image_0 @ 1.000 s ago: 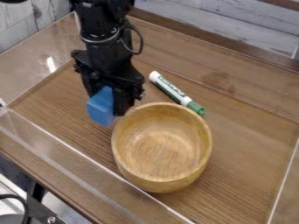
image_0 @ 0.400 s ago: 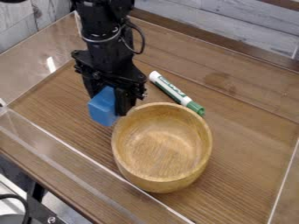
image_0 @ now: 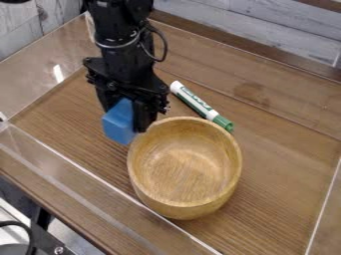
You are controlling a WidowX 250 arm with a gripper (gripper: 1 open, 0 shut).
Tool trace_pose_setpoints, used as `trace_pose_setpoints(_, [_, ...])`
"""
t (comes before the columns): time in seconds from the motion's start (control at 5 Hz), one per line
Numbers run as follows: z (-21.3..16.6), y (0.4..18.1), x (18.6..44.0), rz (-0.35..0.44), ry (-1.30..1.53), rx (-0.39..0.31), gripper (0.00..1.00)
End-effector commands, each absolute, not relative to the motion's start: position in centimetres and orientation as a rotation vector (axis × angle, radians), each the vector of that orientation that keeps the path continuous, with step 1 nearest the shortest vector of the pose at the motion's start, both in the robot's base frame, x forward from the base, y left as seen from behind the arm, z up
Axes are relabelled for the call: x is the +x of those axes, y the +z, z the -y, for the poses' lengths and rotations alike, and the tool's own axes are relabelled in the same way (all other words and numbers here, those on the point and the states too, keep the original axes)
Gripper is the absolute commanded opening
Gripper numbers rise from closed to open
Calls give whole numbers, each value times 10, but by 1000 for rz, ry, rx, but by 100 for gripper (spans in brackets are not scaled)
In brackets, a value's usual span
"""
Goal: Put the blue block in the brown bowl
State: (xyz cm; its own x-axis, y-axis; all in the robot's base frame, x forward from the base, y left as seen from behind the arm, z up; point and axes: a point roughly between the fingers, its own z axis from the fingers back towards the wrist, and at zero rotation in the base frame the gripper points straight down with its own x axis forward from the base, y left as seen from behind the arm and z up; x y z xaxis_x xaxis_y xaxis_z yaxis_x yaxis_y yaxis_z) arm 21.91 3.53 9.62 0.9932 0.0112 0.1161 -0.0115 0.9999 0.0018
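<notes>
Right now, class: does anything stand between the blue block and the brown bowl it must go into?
Nothing visible does. The blue block sits in the gripper's fingers, just left of the brown bowl's rim. The marker pen lies behind the bowl, off that path. Only the bowl's own rim must be cleared.

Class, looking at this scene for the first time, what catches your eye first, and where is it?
The large brown bowl sits empty in the foreground of the wooden table. Just behind its left rim, the black gripper points down, fingers shut on the blue block. A white-and-green marker lies behind the bowl.
</notes>
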Motion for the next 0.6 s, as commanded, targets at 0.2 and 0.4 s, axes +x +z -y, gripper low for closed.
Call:
trace_pose_setpoints(0.2, [-32, 109, 224, 167, 5, 5, 0])
trace_pose_setpoints(0.4, [-30, 110, 224, 169, 5, 2, 0])
